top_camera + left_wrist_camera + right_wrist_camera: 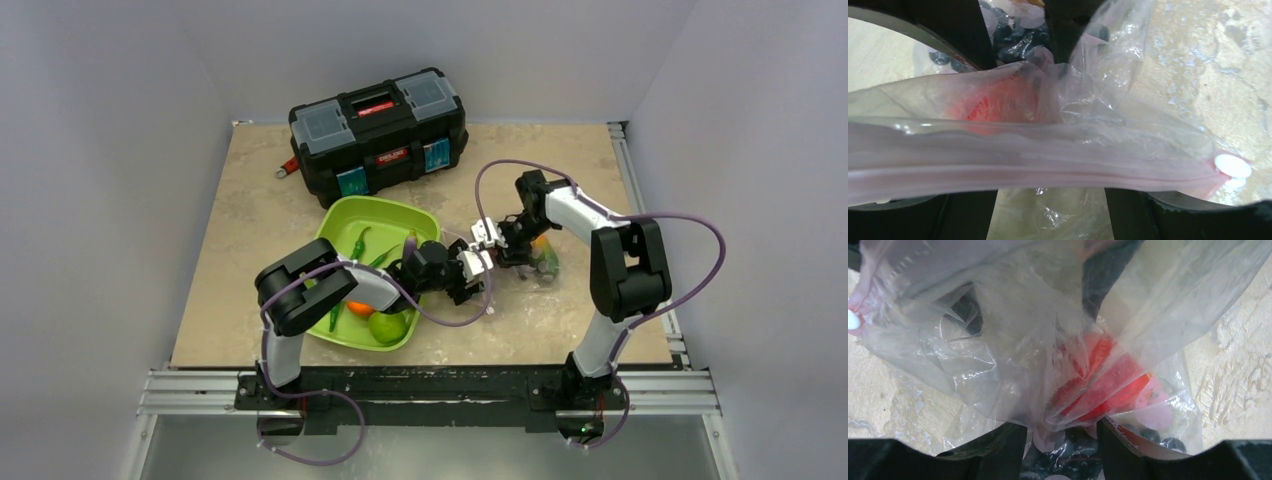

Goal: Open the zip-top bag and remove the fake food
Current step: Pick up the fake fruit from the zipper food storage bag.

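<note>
- While both arms meet over the table, the lime-green tray [385, 215] sits behind the left gripper [472, 268], with a green lime [388, 326] in it.
- Left gripper: jaws wide apart; pink zip strip [1048, 165] of the zip-top bag [528, 268] lies across the gap.
- Past its fingertips, inside the bag: red strawberry [998, 102], dark berries [1013, 40].
- Right gripper [488, 236], just beside the left: crinkled film drapes its fingers; jaws about half open.

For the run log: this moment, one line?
clear zip-top bag unemptied | left claw at pink zip strip | right claw against bag film | red toy strawberry, dark berries inside
</note>
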Tool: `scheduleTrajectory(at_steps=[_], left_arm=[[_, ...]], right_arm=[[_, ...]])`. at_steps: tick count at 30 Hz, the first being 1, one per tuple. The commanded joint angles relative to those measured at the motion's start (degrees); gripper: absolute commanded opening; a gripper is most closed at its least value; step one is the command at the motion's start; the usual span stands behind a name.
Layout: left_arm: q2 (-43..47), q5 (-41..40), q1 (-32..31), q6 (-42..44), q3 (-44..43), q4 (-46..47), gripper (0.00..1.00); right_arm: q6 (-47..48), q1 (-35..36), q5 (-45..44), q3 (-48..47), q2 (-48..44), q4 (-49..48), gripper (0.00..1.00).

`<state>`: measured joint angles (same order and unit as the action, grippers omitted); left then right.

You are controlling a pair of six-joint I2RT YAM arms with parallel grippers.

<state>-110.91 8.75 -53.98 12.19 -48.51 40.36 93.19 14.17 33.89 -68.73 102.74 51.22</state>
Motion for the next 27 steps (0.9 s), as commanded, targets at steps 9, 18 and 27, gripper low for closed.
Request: scheduleTrajectory(at_steps=[9,18,27], left_arm=[[0.43,3.8,1.19,-2.72,9.14,26.11,0.81],[-0.81,5.39,1.5,-3.58,10.62,29.0,0.83],[-0.41,5.09,1.68,-3.37,8.0,23.67,0.83]], right_arm=[[11.11,0.84,16.4,-2.38,1.82,19.38,0.37],[6.89,-3.72,17.06,-3.64,-1.73,16.06,0.53],[-1.56,-2.85,13.98,-8.46,1.3,8.76,0.52]])
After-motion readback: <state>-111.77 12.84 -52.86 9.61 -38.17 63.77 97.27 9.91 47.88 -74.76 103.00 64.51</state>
